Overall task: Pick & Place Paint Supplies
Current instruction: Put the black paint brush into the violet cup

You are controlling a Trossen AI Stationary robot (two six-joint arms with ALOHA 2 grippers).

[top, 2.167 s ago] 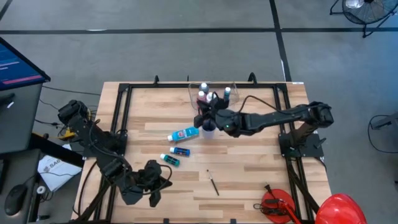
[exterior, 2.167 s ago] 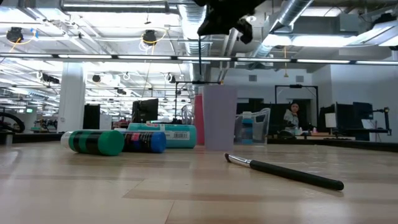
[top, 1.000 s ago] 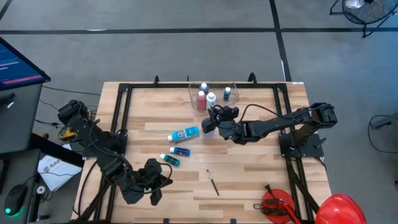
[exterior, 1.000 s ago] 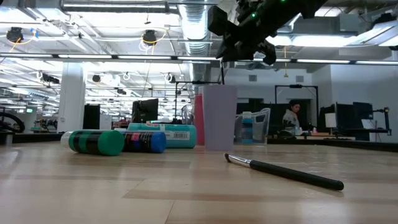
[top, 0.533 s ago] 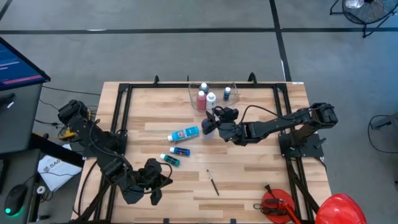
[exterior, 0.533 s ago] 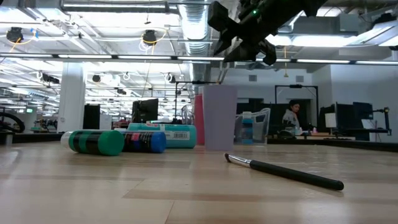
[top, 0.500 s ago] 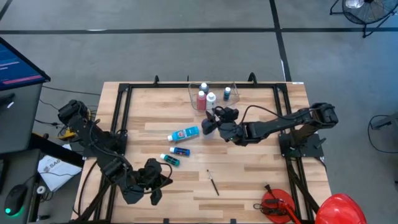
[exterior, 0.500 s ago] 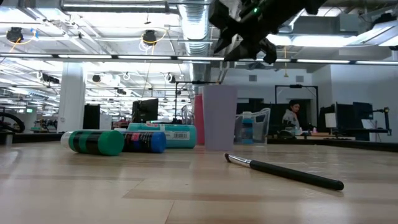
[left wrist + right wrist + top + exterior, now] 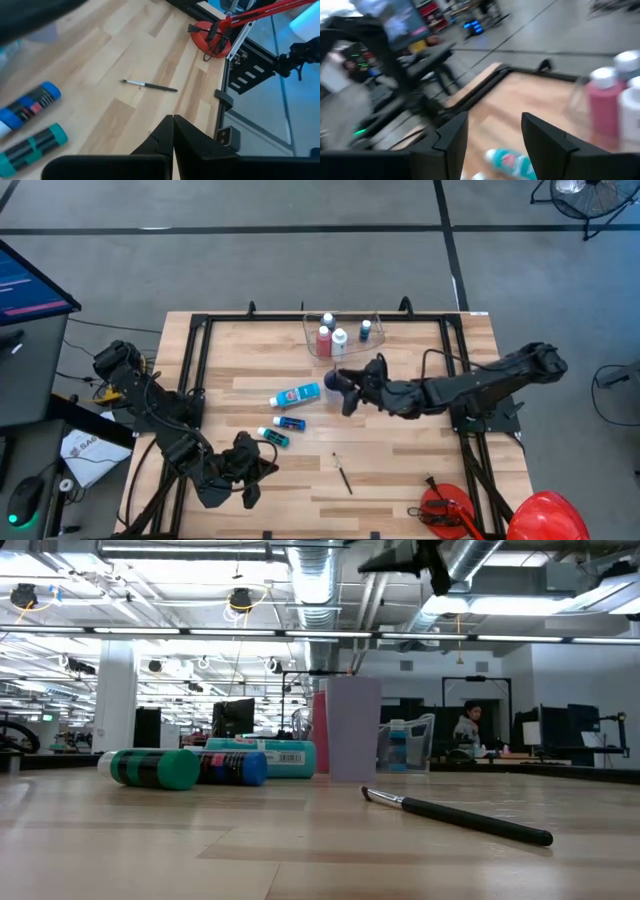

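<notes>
Right gripper (image 9: 343, 388) parted, mid-table; left gripper (image 9: 243, 477) closed (parked, near edge).

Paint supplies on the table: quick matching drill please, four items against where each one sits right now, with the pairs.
Items:
1. red bottle
2. light blue tube
3. teal tube
4. brush

Places:
A. lying alone on bare wood toward the front of the table
B. standing in the clear tub at the back
C. nearest the parked left gripper
D. lying just left of the right gripper and the small cup

Pairs: 1-B, 2-D, 3-C, 4-A
</notes>
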